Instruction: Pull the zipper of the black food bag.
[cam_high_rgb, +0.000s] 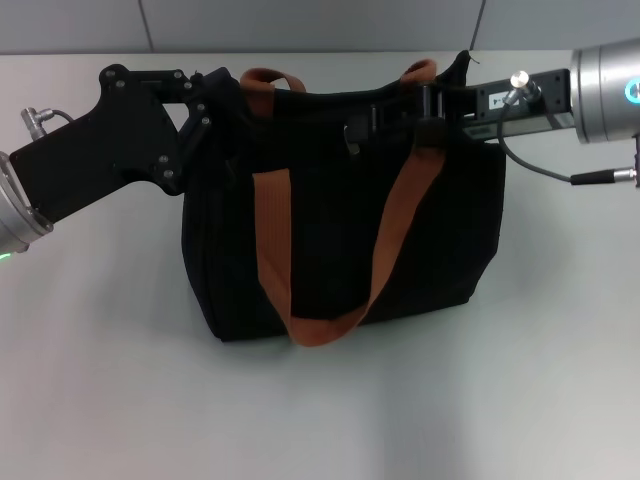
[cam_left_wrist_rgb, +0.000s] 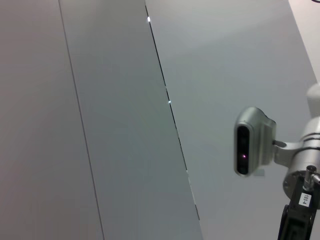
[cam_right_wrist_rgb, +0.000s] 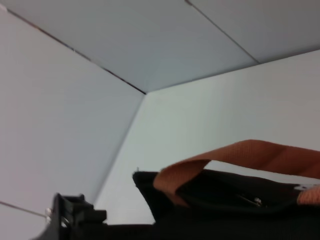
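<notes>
On the white table, both grippers meet the boxy black fabric bag's top, left at its corner, right part open at the small silver zipper pull; the left jaws' opening I cannot tell.

Black food bag, upright on the table, seen from my head camera.
I see the black food bag standing as a boxy black fabric tote, with one brown-orange strap looping down its front face and the other arching over the far top edge. Along its top edge I make out the zipper, a small silver pull near the middle of the track, just left of the right-hand strap.
</notes>
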